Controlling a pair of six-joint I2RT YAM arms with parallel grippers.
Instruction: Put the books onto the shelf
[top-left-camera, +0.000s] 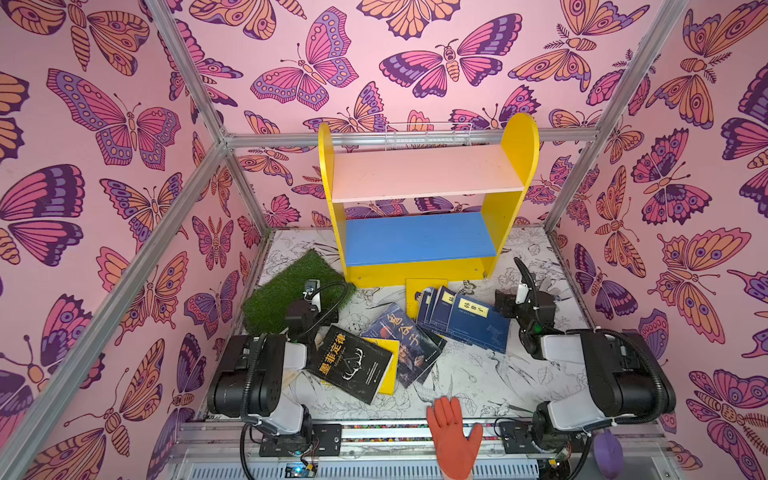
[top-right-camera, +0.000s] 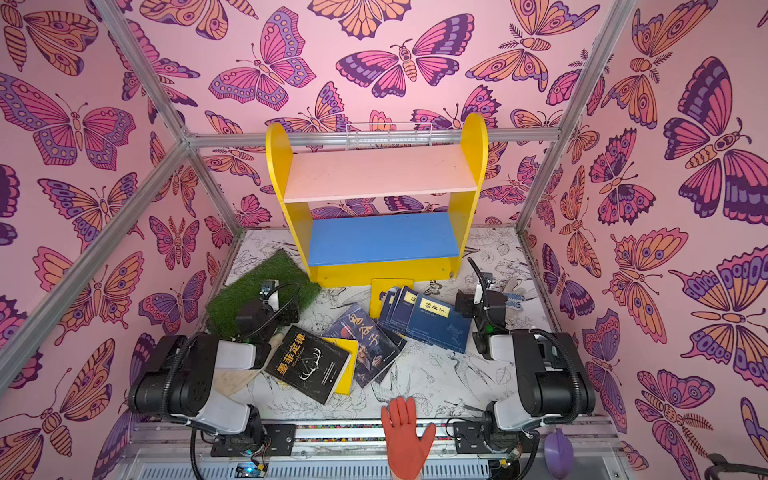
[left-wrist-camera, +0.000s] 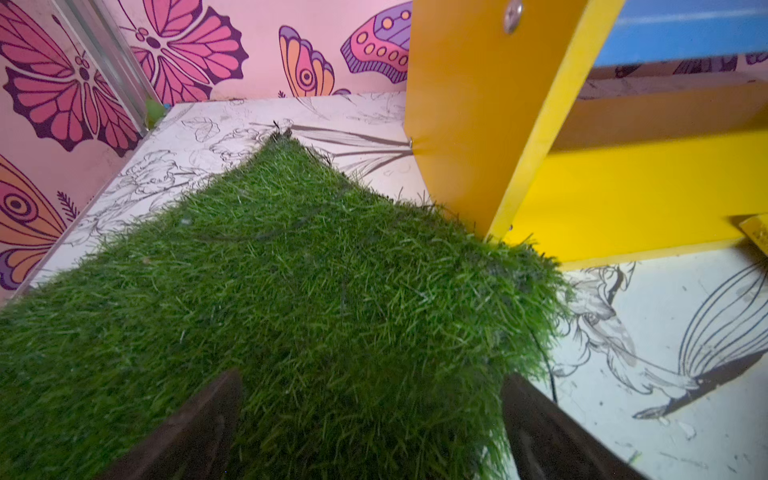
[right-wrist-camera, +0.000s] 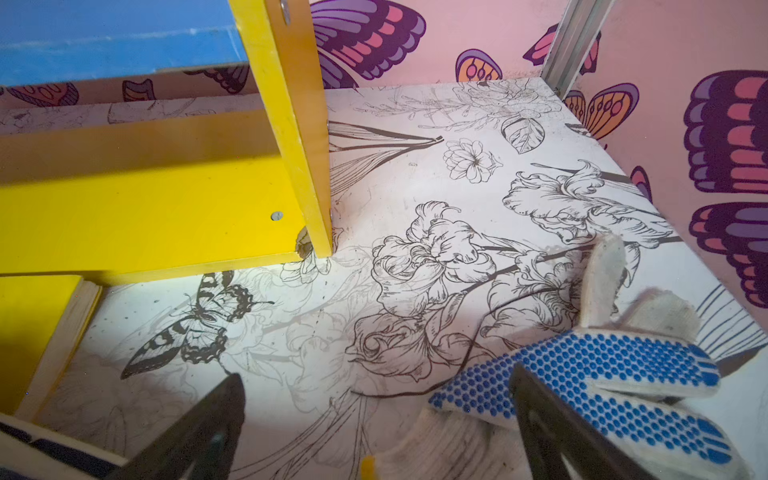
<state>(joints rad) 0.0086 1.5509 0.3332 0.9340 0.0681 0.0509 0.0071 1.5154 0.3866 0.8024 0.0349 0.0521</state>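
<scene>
Cataloguing the scene, view by view.

Top views. The shelf (top-left-camera: 517, 166) has yellow side panels, a pink upper board and a blue lower board, both boards bare. It stands far centre on the tabletop (top-left-camera: 478, 386). None of the books is shelved; all lie flat on the tabletop in front of it:
- a navy stack (top-left-camera: 473, 322), fanned, right of centre
- a dark portrait cover (top-left-camera: 411, 347), centre
- a black antler cover (top-left-camera: 353, 363), near left, lying partly over a yellow book (top-left-camera: 390, 370)
- a further yellow book (top-left-camera: 424, 291) against the shelf's base

Also present are a grass mat (top-left-camera: 286, 291) on the left and an orange rubber glove (top-left-camera: 453, 432) at the near edge.

Left wrist view. The left end effector (left-wrist-camera: 372, 376) has its fingers apart with nothing between them. It hangs over the grass mat, near the shelf's left panel.

Right wrist view. The right end effector (right-wrist-camera: 374, 372) has its fingers apart and is empty, above bare tabletop right of the shelf. A dotted work glove (right-wrist-camera: 582, 365) lies partly beneath one finger. The page edges of the yellow book by the shelf's base are visible.

Handling, as judged. The paperbacks look light and limp, with glossy covers that are likely slippery. A flat book offers little purchase from above. The best hold looks to be a long edge or spine where one book overlaps another: the antler cover's right edge, propped on the yellow book, or the top navy volume's exposed edge. Pinched at one corner, a cover may bend or the pages sag open.
</scene>
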